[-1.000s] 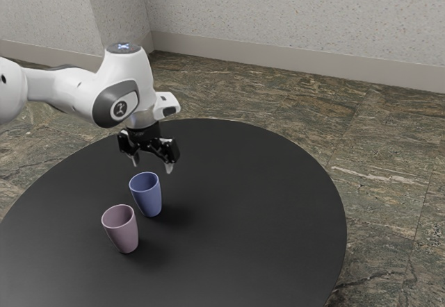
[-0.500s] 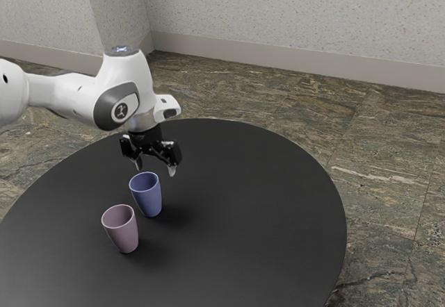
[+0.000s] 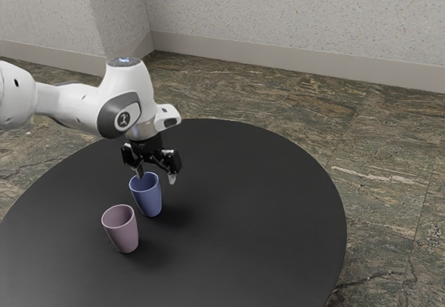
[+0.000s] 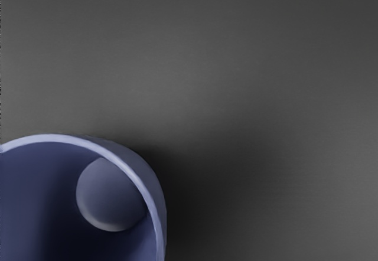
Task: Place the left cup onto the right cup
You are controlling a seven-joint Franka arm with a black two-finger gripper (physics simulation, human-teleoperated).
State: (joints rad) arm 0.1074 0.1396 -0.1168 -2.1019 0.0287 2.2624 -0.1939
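Observation:
A blue cup (image 3: 146, 194) stands upright on the round black table (image 3: 264, 203), and a mauve cup (image 3: 120, 228) stands upright a little nearer the camera at its left. My gripper (image 3: 156, 178) is open just above the blue cup's rim, one finger over the cup's mouth and the other past its far right side. From the wrist camera I look down into the blue cup (image 4: 71, 214), its rim curving close under my hand.
The dark table stretches bare toward the exterior view's right and front. Beyond its edge lies a stone-patterned floor (image 3: 389, 133), with pale walls at the back.
My gripper has come down toward the blue cup, from well above it to just over its rim. Both cups stand where they were.

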